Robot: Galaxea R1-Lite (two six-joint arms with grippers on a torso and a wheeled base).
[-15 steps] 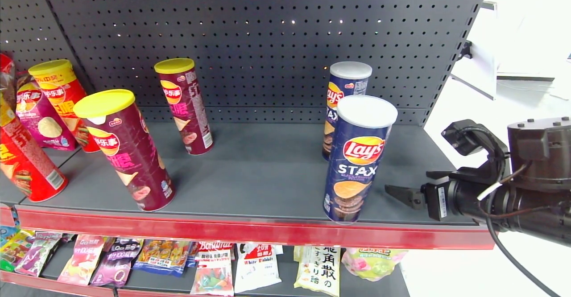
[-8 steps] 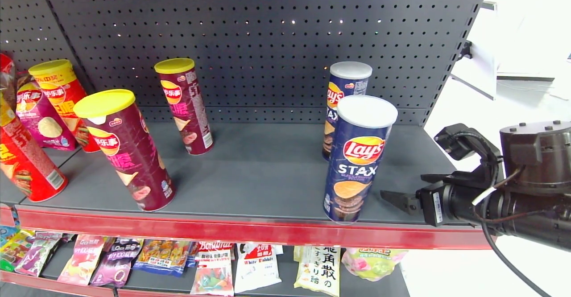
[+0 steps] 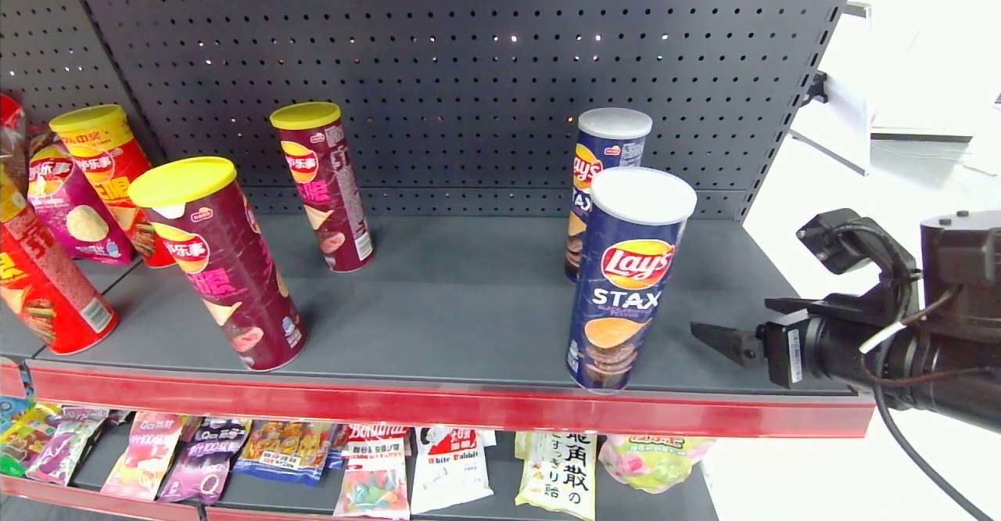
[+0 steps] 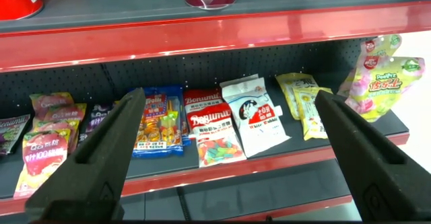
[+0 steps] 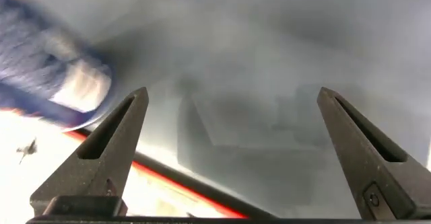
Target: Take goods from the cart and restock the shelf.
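right claw (image 3: 730, 316) withdrew rightward; blue can (image 3: 629, 278) stands upright.

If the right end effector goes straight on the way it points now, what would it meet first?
Likely the front blue can, low on its side. The right end effector seems aimed slightly behind it, so maybe only a graze.

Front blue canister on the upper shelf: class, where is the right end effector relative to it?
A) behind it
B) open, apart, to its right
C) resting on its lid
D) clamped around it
B: the right end effector is open beside the front blue canister, with bare shelf between them.
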